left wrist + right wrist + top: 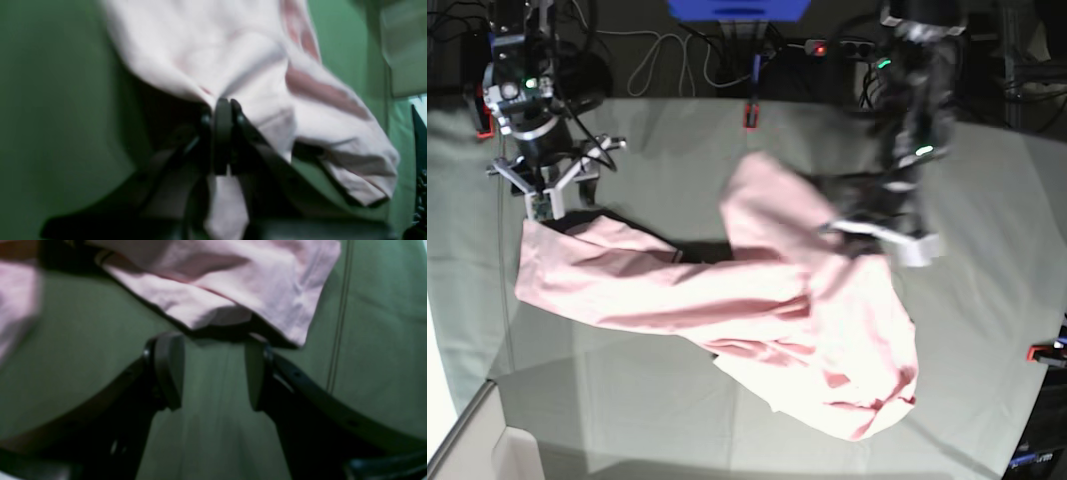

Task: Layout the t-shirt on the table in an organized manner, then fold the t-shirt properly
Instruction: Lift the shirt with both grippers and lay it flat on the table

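Observation:
The pale pink t-shirt [757, 300] lies crumpled in a long band across the grey-green table [987, 200], plain side showing. My left gripper [222, 103] is shut on a bunched fold of the t-shirt [233, 50], and cloth hangs over its fingers. In the base view the left gripper [832, 225] holds a part of the shirt raised near the middle. My right gripper [213, 366] stands open just above the table [83, 340], with the t-shirt's [233, 283] hem right beyond its fingertips and nothing between them. From the base camera the right gripper [547, 205] sits at the shirt's far left end.
Red clamps [752, 113] sit at the table's back edge, with another red clamp [1047, 350] at the right. Cables and a blue object [737, 8] lie behind the table. A white box [517, 450] stands at the front left corner.

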Action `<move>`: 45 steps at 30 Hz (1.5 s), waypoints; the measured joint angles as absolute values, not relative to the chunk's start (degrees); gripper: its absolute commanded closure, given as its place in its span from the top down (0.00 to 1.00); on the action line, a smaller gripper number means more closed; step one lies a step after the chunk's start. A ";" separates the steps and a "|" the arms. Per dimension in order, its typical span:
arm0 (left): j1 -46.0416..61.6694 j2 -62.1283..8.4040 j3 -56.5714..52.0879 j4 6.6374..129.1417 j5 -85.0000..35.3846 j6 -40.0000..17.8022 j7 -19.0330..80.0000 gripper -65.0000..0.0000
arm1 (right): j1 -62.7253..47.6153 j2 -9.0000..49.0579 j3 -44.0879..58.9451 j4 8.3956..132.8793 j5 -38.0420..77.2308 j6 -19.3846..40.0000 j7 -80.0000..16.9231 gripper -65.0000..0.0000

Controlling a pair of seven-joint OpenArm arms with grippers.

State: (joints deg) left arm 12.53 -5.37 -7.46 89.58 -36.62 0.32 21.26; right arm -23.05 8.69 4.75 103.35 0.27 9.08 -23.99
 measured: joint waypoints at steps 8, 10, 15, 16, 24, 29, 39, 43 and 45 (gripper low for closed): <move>19.03 -15.99 -26.02 96.05 -51.62 -0.16 24.67 0.00 | -20.53 8.51 4.75 103.22 0.25 9.13 -24.51 0.46; 19.18 -17.19 -31.53 95.98 -55.44 -0.16 27.38 0.00 | -19.90 8.43 4.75 103.22 0.27 9.08 -24.38 0.46; 18.44 -17.56 -45.28 93.03 -58.43 -0.27 34.63 0.00 | -18.85 8.38 4.75 99.98 0.30 9.10 -24.56 0.47; 18.13 -17.54 -47.09 92.23 -58.33 -0.21 35.64 0.00 | -18.57 8.40 4.75 99.15 0.32 9.13 -25.04 0.49; 15.79 -16.97 -53.17 85.54 -58.37 -0.23 42.68 0.00 | -18.76 7.38 3.29 96.84 0.30 8.99 -24.60 0.60; 15.81 -14.81 -53.15 84.64 -58.35 -0.23 42.68 0.00 | -22.24 6.42 -1.72 99.04 0.47 9.02 -24.51 0.60; 15.81 -14.76 -53.17 84.64 -58.37 -0.21 43.05 0.00 | -21.04 2.94 -3.38 90.83 0.38 9.02 -24.16 0.60; 15.81 -14.74 -53.17 84.64 -58.37 -0.21 43.07 0.00 | -18.92 3.14 -3.27 87.68 0.40 8.99 -24.08 0.60; 15.81 -14.74 -53.17 84.64 -58.37 -0.21 43.07 0.00 | -18.76 3.14 -3.29 87.00 0.47 8.99 -23.83 0.59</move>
